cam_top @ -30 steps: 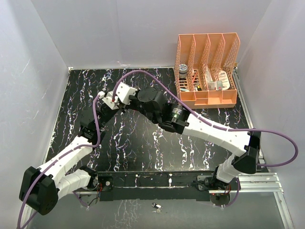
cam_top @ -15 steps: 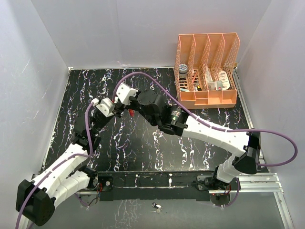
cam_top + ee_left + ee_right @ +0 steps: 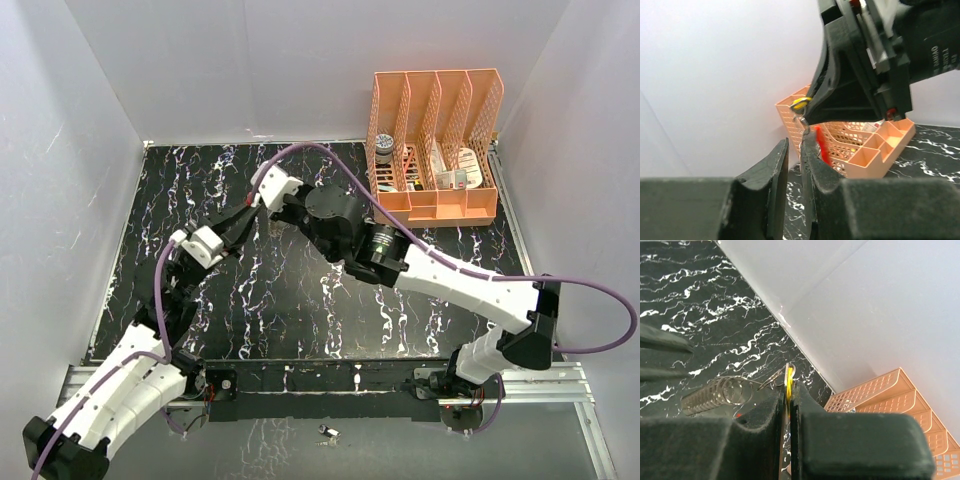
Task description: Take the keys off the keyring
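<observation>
My right gripper [image 3: 790,388] is shut on the yellow-orange key [image 3: 789,375] and holds it above the table. The keyring [image 3: 710,395], a ridged coil of pale metal loops, hangs off that key to the left. In the left wrist view the yellow key [image 3: 800,103] sits in the right gripper's fingertips and the red key [image 3: 821,146] dangles below it. My left gripper [image 3: 795,145] is just below them with a narrow gap between its jaws and nothing in it. From above, the left gripper [image 3: 235,222] and the right gripper [image 3: 262,198] nearly meet.
An orange desk organizer [image 3: 435,145] with small items stands at the back right, and also shows in the left wrist view [image 3: 875,145]. White walls close in the black marbled table [image 3: 300,300]. A small metal piece [image 3: 327,432] lies past the front edge.
My left arm has pulled back toward the near left, so its gripper is now a little apart from the right one. The right gripper has shifted slightly to the right, still holding the yellow key.
</observation>
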You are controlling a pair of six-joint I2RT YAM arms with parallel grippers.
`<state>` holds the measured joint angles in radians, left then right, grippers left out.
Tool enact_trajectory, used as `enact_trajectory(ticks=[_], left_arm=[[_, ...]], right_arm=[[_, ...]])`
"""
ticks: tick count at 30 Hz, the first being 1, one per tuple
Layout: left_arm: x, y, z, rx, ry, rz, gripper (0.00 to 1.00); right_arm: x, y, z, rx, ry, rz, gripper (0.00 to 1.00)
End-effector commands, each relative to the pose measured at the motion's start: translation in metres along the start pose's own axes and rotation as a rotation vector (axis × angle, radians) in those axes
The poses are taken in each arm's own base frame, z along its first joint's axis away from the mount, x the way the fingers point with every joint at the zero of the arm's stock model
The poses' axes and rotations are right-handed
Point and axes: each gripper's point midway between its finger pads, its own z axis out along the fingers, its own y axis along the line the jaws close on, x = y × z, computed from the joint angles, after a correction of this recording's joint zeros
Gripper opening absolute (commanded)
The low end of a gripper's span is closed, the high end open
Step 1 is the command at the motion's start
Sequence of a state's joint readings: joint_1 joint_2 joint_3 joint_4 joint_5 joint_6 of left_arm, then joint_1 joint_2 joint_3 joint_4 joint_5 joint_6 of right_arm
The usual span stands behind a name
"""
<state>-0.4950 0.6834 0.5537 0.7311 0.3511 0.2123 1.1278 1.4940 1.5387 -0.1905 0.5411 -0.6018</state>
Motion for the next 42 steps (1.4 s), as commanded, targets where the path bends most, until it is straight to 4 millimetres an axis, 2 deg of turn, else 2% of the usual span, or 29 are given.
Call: enact_trajectory(ticks=[1,6,8,11,17,23,27,33,42], left_arm=[[-0.011,0.019,-0.006,-0.1,-0.018,0.064,0.16],[-0.008,0.055,0.0,-0.288,0.003,0.045,0.19],[-0.003,0.062,0.007,-0.315,0.02,0.026,0.2],[-0.002,0.064,0.023,-0.304,0.015,0.001,0.2],[-0.014,0.06,0.053,-0.22,-0.027,-0.012,0.19],[-0.031,0.063,0.06,-0.21,-0.066,-0.004,0.18],[-0.04,0.05,0.062,-0.139,-0.091,-0.054,0.19],[-0.039,0.013,0.058,0.043,-0.107,-0.103,0.23],[-0.027,-0.002,0.045,0.094,-0.073,-0.11,0.24]], right_arm=[[-0.032,-0.04,-0.021,0.105,-0.121,0.09,0.0],[-0.038,-0.044,-0.029,0.106,-0.179,0.107,0.0],[-0.04,-0.045,-0.031,0.105,-0.188,0.116,0.0],[-0.04,-0.047,-0.034,0.105,-0.191,0.121,0.0],[-0.039,-0.047,-0.036,0.104,-0.194,0.131,0.0],[-0.037,-0.046,-0.037,0.105,-0.196,0.133,0.0],[-0.037,-0.046,-0.036,0.107,-0.198,0.134,0.0],[-0.037,-0.046,-0.038,0.107,-0.205,0.144,0.0],[-0.037,-0.048,-0.041,0.111,-0.212,0.15,0.0]])
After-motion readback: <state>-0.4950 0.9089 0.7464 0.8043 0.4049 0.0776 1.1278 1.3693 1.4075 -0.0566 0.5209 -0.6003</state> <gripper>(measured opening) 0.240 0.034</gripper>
